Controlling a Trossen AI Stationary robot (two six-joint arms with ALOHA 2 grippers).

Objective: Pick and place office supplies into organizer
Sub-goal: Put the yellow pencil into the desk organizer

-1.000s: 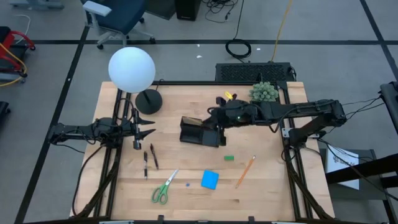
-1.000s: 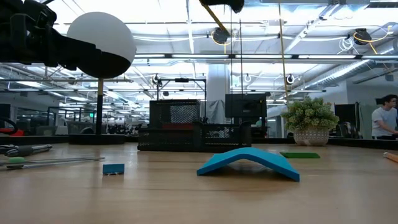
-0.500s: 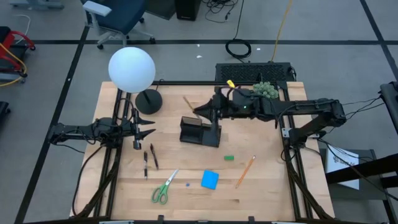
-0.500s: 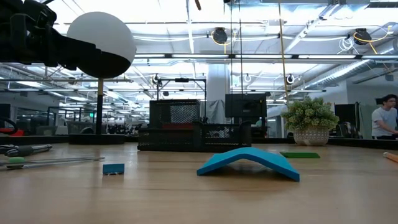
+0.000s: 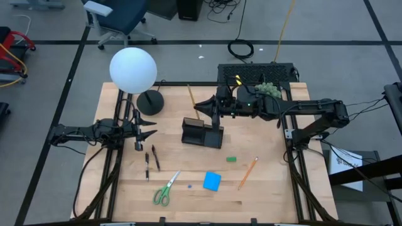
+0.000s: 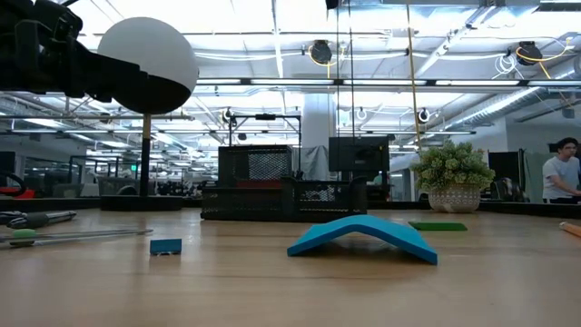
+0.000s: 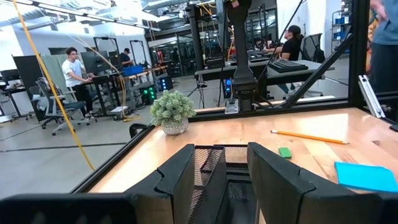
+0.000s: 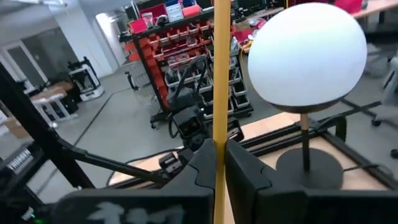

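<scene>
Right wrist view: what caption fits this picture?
Right gripper shut on a yellow pencil, white globe lamp behind.

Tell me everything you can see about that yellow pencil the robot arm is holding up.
The pencil is a thin, straight orange-yellow stick, wooden by the look of it. The right tool is shut on it, dark fingers pinching it from both sides. From above it juts out past the tool, lifted clear of the table, near the black organizer and the lamp's round base. Its tip cannot be made out.
</scene>
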